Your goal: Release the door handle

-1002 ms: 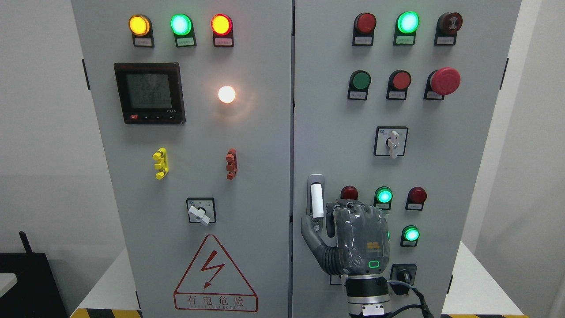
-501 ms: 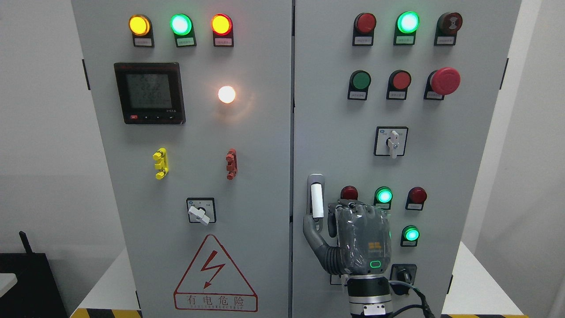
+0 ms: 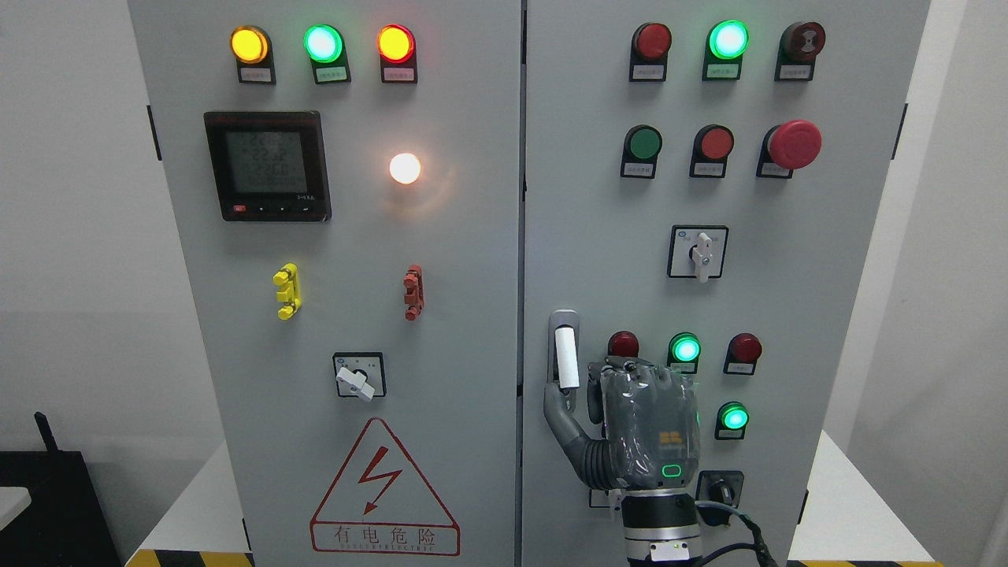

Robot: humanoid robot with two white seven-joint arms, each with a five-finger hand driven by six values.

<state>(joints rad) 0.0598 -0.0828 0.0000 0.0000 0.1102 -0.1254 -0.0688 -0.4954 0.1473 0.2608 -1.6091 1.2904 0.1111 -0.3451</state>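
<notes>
Right hand curls loosely beside the white door handle on the grey cabinet, gripping nothing

An industrial or electrical test setting is indicated. The frame is filled by a grey two-door control cabinet fitted with lit indicator lamps, a digital meter at upper left, a red emergency stop button at upper right, and a high-voltage warning triangle at lower centre. Plain white walls are seen behind.

Right hand upright, back toward camera, thumb out left, fingers seemingly curled forward.
</notes>
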